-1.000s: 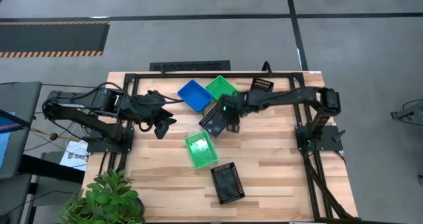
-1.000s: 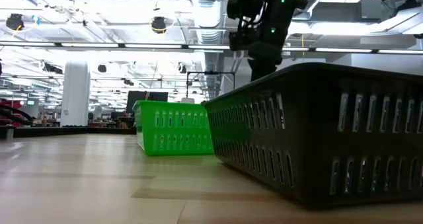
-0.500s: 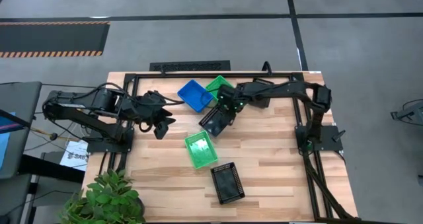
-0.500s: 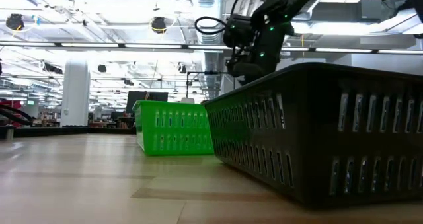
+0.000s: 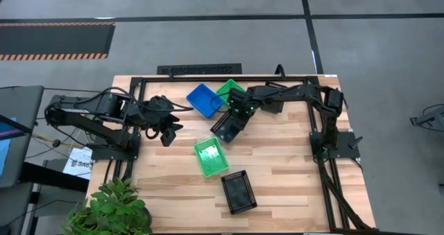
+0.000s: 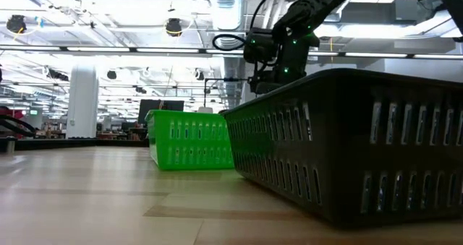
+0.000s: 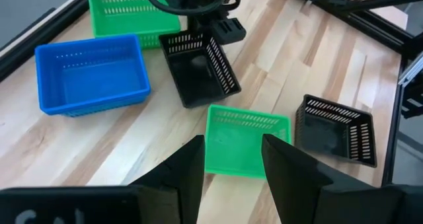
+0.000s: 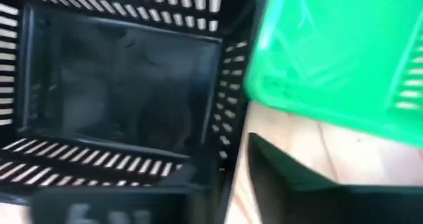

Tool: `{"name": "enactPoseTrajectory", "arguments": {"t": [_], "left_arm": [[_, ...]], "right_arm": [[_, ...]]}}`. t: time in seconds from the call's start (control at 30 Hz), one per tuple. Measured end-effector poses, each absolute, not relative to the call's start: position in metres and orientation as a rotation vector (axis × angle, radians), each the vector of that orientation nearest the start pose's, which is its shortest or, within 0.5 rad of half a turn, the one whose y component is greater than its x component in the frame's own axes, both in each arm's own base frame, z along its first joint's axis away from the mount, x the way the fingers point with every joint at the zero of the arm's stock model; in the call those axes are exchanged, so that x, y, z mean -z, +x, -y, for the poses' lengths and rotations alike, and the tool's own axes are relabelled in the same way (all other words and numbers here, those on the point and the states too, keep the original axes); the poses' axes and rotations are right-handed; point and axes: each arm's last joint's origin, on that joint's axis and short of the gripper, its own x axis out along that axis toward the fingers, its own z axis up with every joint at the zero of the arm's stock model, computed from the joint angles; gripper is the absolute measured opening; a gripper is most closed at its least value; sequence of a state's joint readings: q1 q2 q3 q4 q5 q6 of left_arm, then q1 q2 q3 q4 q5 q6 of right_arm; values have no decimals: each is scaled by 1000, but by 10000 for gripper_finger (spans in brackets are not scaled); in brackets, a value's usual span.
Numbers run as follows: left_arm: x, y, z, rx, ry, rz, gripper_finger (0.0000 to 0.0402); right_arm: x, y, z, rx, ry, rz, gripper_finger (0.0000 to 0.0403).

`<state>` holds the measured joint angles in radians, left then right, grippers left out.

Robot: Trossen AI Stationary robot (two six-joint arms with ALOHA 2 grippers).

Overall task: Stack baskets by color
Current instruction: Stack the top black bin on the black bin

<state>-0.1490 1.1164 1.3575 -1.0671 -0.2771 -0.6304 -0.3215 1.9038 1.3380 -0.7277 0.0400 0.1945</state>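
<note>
Blue basket (image 5: 204,100) and green basket (image 5: 229,91): side by side at the table's (image 5: 291,172) far edge. 
Black basket (image 5: 228,125): just in front of those two, rim straddled by right gripper (image 5: 240,113), one finger inside and one outside the wall; grip not confirmable. 
Second green basket (image 5: 210,157): mid-table. 
Second black basket (image 5: 238,193): near front edge. 
Left gripper (image 5: 168,132): partly open, empty, well left of the baskets. 
Potted plant (image 5: 111,211): front-left corner.

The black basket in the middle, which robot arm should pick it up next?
Probably the right: the right gripper is already at the middle black basket, fingers astride its wall. The left gripper waits farther off, partly open.
</note>
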Motion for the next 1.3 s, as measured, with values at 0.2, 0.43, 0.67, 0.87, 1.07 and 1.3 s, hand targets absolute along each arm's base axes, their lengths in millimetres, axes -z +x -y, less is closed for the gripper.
{"name": "enactPoseTrajectory", "arguments": {"t": [0.2,0.43,0.67,0.87,1.07,1.3], "left_arm": [[-387,192,21,-355,-390,-741,138],[-387,191,21,-333,-333,-752,138],[-388,187,13,-352,-282,-765,138],[-390,185,5,-394,-242,-748,138],[-390,186,-5,-446,-260,-740,138],[-390,185,-18,-530,-329,-717,138]], "right_arm": [[-179,352,112,408,356,-1285,21],[-199,341,101,318,421,-1299,9],[-248,312,109,230,458,-1199,7],[-279,264,141,303,440,-1200,7],[-297,213,177,456,340,-1242,5],[-302,171,216,517,333,-1272,3]]}}
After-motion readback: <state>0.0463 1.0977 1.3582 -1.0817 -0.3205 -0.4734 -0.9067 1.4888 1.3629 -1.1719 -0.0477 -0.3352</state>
